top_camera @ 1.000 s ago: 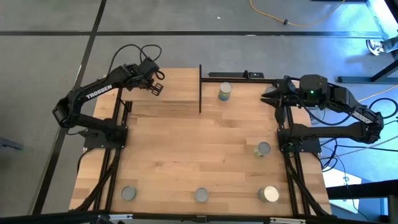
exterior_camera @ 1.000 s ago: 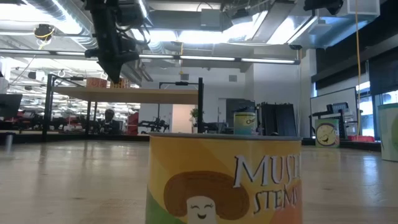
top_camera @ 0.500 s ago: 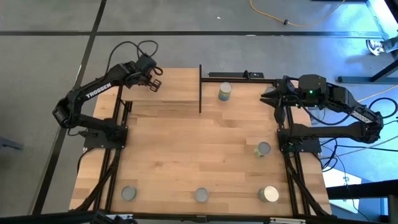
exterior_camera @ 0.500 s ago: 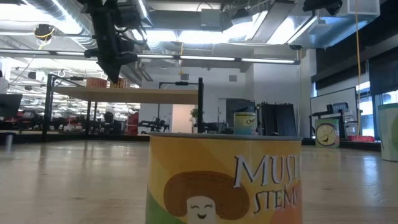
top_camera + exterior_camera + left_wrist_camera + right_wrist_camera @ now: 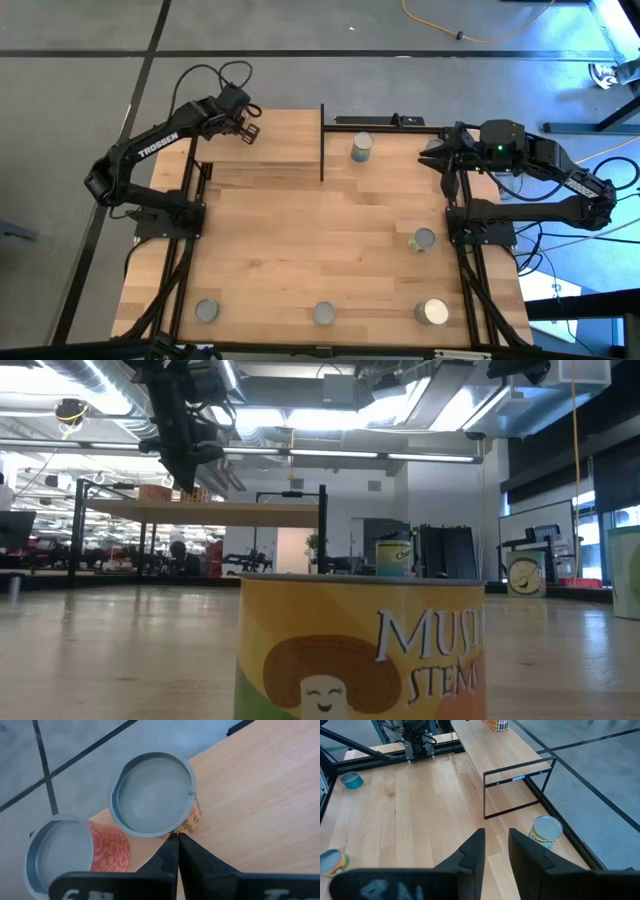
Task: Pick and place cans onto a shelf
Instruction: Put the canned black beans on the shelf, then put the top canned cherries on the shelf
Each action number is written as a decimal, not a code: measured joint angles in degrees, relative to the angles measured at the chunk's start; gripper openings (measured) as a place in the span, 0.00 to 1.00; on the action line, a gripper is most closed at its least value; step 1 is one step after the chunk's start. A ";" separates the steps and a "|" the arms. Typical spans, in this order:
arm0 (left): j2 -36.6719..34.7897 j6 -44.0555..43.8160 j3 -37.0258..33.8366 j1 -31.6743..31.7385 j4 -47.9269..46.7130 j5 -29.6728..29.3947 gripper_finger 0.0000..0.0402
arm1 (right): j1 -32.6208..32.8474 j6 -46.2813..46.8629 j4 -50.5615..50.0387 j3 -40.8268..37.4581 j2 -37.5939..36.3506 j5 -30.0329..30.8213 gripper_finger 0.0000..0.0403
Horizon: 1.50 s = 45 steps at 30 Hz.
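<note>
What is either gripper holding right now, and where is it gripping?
Nothing. The left gripper is shut and empty above two cans on the shelf; the right gripper is open and empty.

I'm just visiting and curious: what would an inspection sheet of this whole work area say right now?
Surface: wooden table, bare in the middle.
Job's things: two cans on the shelf; five cans on the table.
Clutter: nothing seen.
Claws: left claw shut, empty, above the shelf cans; right claw open, empty, at the table's right edge.
Cables: yellow cable on the floor.
Surroundings: grey floor, lit workshop behind.
</note>
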 joint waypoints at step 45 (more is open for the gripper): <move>0.17 -28.23 21.97 -42.54 -10.83 30.34 0.13 | -0.01 -7.43 -3.02 0.02 0.07 -0.12 0.22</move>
